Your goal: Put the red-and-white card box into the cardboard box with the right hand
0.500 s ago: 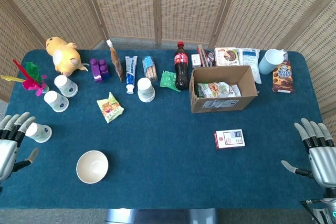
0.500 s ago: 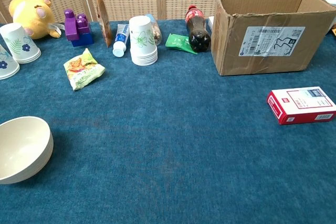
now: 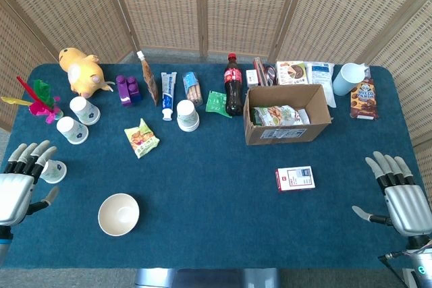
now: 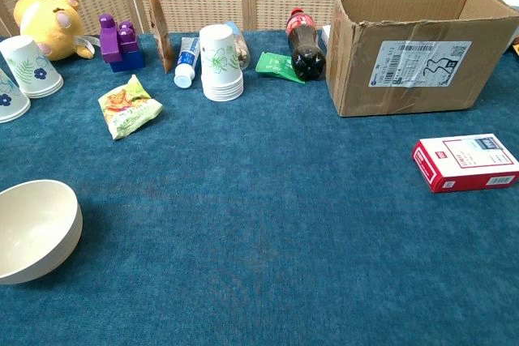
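Tabletop (image 3: 216,234), blue cloth, cluttered along the 12 o'clock edge.

Cardboard box (image 3: 287,123) open-topped, right of centre, snack packets already inside. Cola bottle (image 3: 233,84) just beside it at 9 o'clock.

Card box (image 3: 295,179) lies flat on the cloth at 6 o'clock from the cardboard box, apart from it, nothing touching it.

Right robot hand (image 3: 398,193) at the card box's 3 o'clock, well apart; released, fingers spread, empty. Left robot hand (image 3: 21,181) at the far 9 o'clock edge, also released, beside a paper cup (image 3: 52,170).

Judgement: card box looks light, stiff, smooth-faced, likely slippery. Best pinched across its long edges, thumb opposing fingers; lying low, its sides offer little purchase.
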Robot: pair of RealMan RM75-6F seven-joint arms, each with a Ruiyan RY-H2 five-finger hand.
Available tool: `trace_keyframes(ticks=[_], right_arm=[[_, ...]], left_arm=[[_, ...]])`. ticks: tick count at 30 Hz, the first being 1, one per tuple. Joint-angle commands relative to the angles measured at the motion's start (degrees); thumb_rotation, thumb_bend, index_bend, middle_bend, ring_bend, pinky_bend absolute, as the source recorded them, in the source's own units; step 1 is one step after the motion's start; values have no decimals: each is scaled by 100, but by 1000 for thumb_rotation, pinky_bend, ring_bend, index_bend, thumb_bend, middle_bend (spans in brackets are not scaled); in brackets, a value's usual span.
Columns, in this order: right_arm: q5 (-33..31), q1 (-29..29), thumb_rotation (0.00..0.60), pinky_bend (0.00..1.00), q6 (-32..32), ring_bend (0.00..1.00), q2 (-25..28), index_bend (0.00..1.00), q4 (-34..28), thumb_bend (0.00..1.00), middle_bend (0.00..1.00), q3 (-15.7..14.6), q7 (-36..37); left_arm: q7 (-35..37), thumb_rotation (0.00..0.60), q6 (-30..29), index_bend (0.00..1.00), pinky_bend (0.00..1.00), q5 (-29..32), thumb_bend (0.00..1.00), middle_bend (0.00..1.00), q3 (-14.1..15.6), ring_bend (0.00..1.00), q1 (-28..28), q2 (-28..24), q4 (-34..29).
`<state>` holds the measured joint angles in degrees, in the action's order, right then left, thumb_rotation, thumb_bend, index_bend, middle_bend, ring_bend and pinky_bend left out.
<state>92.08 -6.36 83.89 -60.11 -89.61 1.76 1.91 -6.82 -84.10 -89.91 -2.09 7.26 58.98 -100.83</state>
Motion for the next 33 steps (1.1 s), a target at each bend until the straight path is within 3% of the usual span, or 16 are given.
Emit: trace_keyframes(ticks=[1, 11, 19, 33], right_arm=[[145, -139, 426, 44, -229, 0, 164, 0, -62, 0, 0, -90, 63], [401, -662, 426, 63, -1054, 0, 231, 0, -520, 0, 0, -189, -478], [-91, -1205, 427, 63, -1982, 0, -81, 0, -608, 0, 0, -2, -938], [-958, -1997, 425, 85, -3193, 0, -926, 0, 191, 0, 0, 208, -1442]], left_arm=[[-49, 600, 9, 94, 0, -31, 377, 0, -7, 0, 28, -34, -57], [-103, 600, 75, 94, 0, -66, 377, 0, 23, 0, 78, -105, -168], [-15, 600, 78, 94, 0, 22, 377, 0, 6, 0, 78, -147, -86], [59, 600, 136, 94, 0, 220, 377, 0, -61, 0, 119, -124, 44]])
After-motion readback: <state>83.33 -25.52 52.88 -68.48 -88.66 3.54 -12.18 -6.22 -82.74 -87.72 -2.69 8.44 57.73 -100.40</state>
